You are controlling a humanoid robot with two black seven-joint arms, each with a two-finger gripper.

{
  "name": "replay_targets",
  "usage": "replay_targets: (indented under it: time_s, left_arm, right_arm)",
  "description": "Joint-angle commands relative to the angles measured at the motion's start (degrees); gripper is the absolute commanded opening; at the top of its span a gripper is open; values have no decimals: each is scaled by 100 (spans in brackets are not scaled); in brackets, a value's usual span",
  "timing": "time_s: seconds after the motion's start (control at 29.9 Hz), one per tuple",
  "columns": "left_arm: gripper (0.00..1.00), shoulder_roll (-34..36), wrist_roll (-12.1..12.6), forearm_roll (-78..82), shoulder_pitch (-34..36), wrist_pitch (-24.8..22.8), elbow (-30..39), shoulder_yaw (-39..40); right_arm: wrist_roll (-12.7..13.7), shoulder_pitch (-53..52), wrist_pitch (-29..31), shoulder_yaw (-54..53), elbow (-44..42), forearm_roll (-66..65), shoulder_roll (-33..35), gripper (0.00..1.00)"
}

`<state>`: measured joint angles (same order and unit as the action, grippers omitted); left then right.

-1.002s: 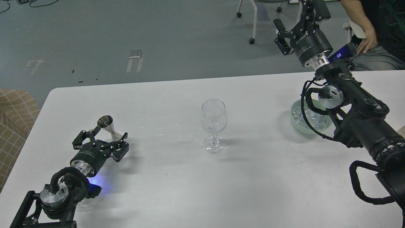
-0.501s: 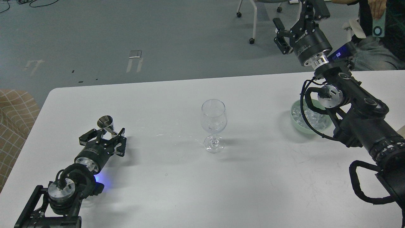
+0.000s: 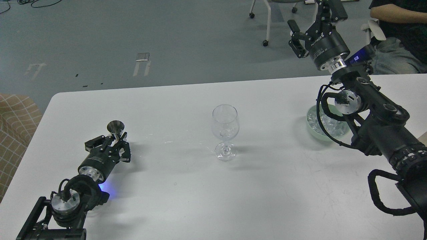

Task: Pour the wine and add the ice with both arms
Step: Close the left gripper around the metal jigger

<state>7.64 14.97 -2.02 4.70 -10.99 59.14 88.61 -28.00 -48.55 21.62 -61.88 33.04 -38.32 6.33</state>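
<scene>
A small steel jigger (image 3: pixel 115 128) stands on the white table (image 3: pixel 186 200) at the left. My left gripper (image 3: pixel 116 142) lies low on the table and is shut on the jigger's lower cone. No wine can be made out in it. A clear stemmed wine glass (image 3: pixel 226 130) stands upright mid-table; I cannot tell whether it holds liquid. A pale green bowl (image 3: pixel 311 130) of ice (image 3: pixel 313 119) sits at the right, partly hidden by my right arm. My right gripper (image 3: pixel 313 15) is open and empty, high above the table's far edge.
A few droplets (image 3: pixel 173 142) glint on the table between jigger and glass. A seated person (image 3: pixel 397 36) is beyond the far right corner. Chair legs with castors (image 3: pixel 267 30) stand behind. A checked cushion (image 3: pixel 16 126) is off the left edge.
My left gripper's fingers closed in from wide open onto the jigger, which shifted slightly right and stands more upright. The right arm barely moved. The person's hand withdrew.
</scene>
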Motion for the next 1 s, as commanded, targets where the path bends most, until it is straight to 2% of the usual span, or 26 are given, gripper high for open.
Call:
replay_targets:
  time_s: [0.0, 0.1, 0.2, 0.23, 0.77, 0.9, 0.97]
  left_arm:
    - [18, 1, 6, 0, -4, -26, -17, 7]
    - [14, 1, 15, 0, -4, -35, -17, 7]
    - [7, 9, 32, 0, -4, -70, -17, 7]
    - [0, 9, 58, -9, -4, -105, -17, 16]
    - [0, 89, 129, -44, 215, -149, 133, 16]
    - [0, 325, 392, 0, 277, -88, 431, -1]
    - [0, 387, 445, 9, 285, -79, 562, -71]
  right_arm:
    - [0, 12, 0, 1, 0, 0, 0, 100]
    - [0, 12, 0, 1, 0, 0, 0, 100]
    - [0, 12, 0, 1, 0, 0, 0, 100]
    - [0, 12, 0, 1, 0, 0, 0, 100]
    - [0, 12, 0, 1, 0, 0, 0, 100]
    - [0, 21, 0, 1, 0, 0, 0, 100]
    - [0, 12, 0, 1, -8, 0, 0, 100]
